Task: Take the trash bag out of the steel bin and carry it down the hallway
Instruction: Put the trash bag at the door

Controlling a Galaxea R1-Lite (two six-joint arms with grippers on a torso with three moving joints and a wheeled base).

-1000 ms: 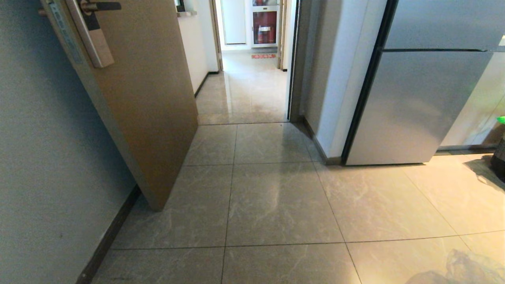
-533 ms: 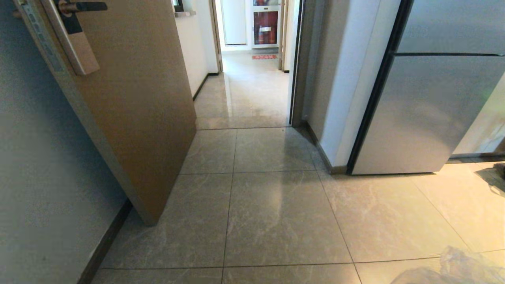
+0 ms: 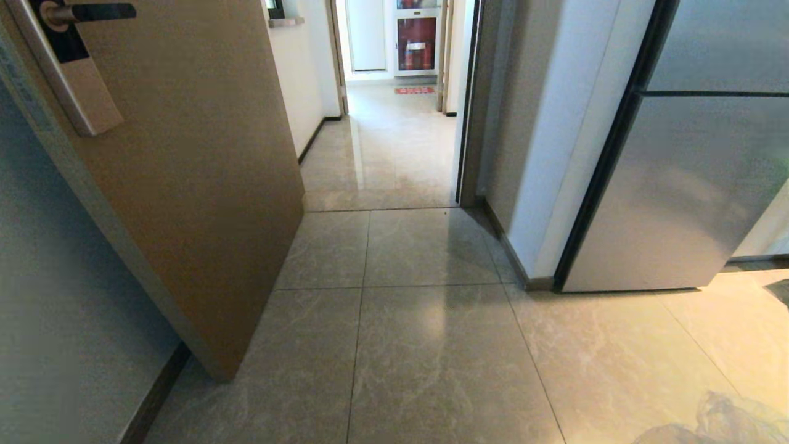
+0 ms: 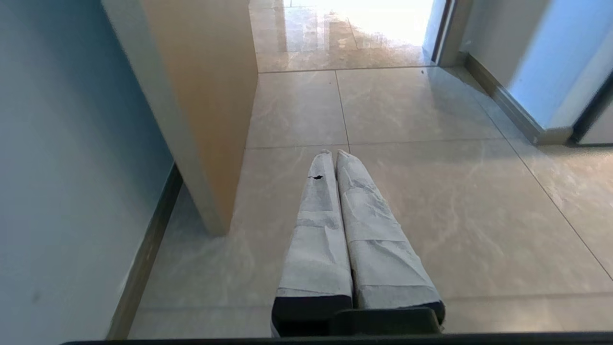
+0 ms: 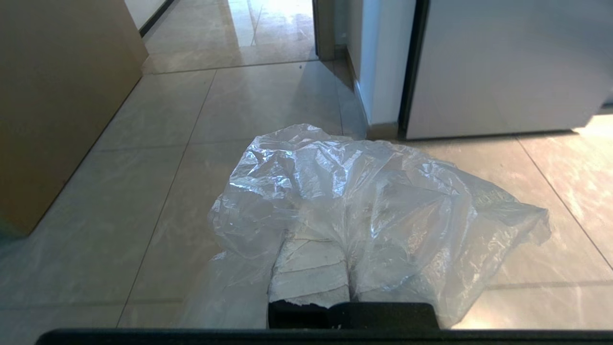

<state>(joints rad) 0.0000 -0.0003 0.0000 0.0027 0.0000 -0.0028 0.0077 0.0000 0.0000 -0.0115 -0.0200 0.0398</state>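
The clear, crinkly trash bag (image 5: 364,191) hangs draped over my right gripper (image 5: 341,225), which is shut on its plastic; one white-wrapped finger (image 5: 309,268) shows through the film. A corner of the bag (image 3: 733,422) also shows at the bottom right of the head view. My left gripper (image 4: 334,153) is shut with nothing in it, held low over the tiles beside the door. The hallway (image 3: 394,148) of glossy grey tiles opens straight ahead through a doorway. The steel bin is out of view.
An open brown door (image 3: 185,185) with a lever handle (image 3: 80,12) stands at the left, against a grey wall with black baseboard (image 3: 154,394). A white wall corner (image 3: 542,154) and a steel fridge (image 3: 696,185) flank the right. A red cabinet (image 3: 414,43) closes the far end.
The whole head view has shifted: door, wall corner and fridge are nearer and larger, and the dark object at the right edge has left the picture. The bag stays at the bottom right.
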